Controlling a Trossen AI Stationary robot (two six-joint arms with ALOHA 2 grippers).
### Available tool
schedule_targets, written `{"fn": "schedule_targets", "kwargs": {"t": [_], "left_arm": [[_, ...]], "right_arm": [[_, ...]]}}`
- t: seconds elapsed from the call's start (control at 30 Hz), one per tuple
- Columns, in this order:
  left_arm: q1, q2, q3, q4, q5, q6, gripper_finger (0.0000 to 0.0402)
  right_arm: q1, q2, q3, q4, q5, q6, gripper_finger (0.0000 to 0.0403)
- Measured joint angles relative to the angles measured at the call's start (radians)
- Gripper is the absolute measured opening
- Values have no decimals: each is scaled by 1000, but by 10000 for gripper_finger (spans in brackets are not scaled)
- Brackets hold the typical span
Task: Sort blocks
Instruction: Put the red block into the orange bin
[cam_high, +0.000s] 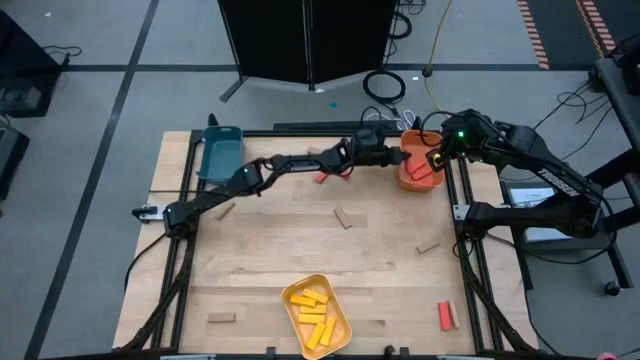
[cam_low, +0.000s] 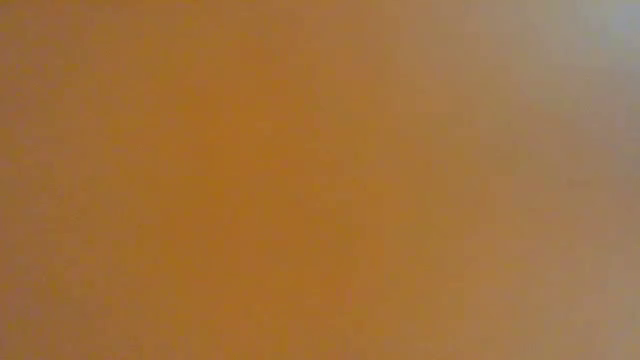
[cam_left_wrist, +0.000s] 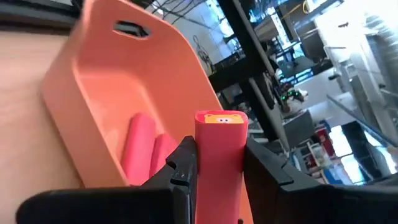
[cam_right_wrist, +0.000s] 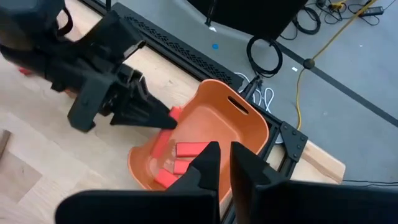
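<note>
While my left gripper (cam_left_wrist: 217, 165) pinches a red block (cam_left_wrist: 219, 155) beside the orange tray (cam_high: 412, 172) at the far right, I carry it over the rim before releasing; my right gripper (cam_right_wrist: 222, 163), pressed together, waits above.

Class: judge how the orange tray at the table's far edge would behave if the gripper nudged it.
The orange tray is sitting upright, so it would probably slide. It looks like thin plastic, likely light. The red blocks inside might shift.
</note>
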Motion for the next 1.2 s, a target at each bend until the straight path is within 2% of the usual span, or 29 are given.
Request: {"fn": "schedule_targets", "kwargs": {"t": [0.13,0.33,0.43,0.57,0.73,0.83,0.9,1.0,1.2], "left_arm": [[-6,0,0,-5,1,49,82],[-8,0,0,2,9,64,171],[-8,0,-1,5,19,85,194],[-8,0,-1,23,25,105,199],[-3,-5,-1,31,60,255,201],[-2,-32,-3,-11,93,294,201],[-3,-64,-2,-77,141,363,202],[-14,-123,-2,-269,169,539,202],[-36,-289,-2,-761,81,996,202]], "right_arm": [[0,0,0,-1,-3,11,0],[0,0,0,-24,-3,11,0],[0,0,0,-40,-3,11,0],[0,0,0,-48,-3,10,0],[0,-1,0,-48,-3,-4,0],[0,-2,0,-48,-3,-18,0],[0,-4,0,-48,-4,-22,0],[0,-6,0,-48,-24,-33,0],[1,-7,0,-48,-32,-53,0]]}}
